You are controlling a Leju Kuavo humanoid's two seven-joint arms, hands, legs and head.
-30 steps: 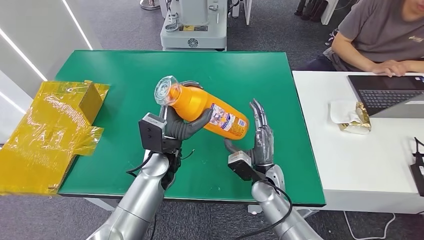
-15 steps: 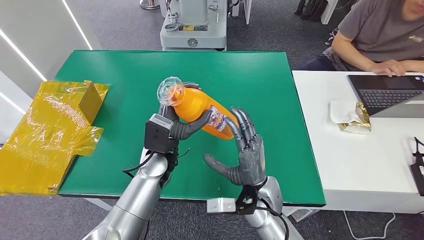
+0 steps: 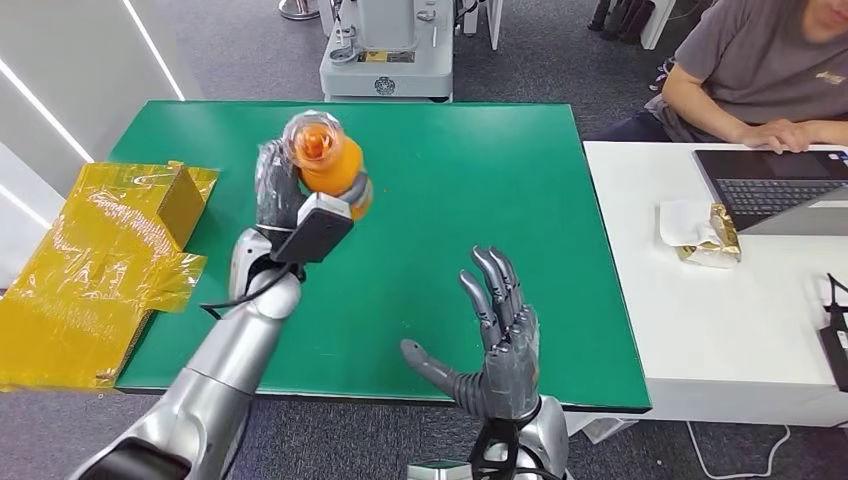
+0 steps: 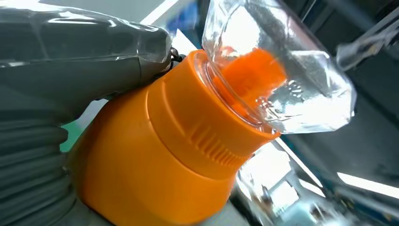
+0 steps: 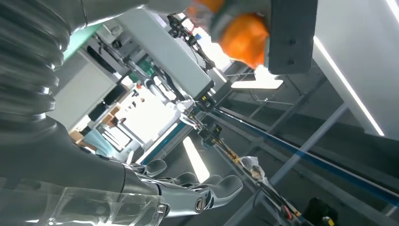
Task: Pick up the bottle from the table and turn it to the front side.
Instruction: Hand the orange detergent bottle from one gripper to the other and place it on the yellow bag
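Orange plastic bottle with clear cap (image 3: 325, 160) is gripped by left hand (image 3: 283, 195), raised above green table (image 3: 480, 160), cap toward camera. Right hand (image 3: 497, 340) is empty, fingers spread. Turning step underway; label orientation needs checking next.

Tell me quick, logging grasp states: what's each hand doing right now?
Left hand: holding the orange bottle, lifted off the green table.
Right hand: open, fingers spread, holding nothing.
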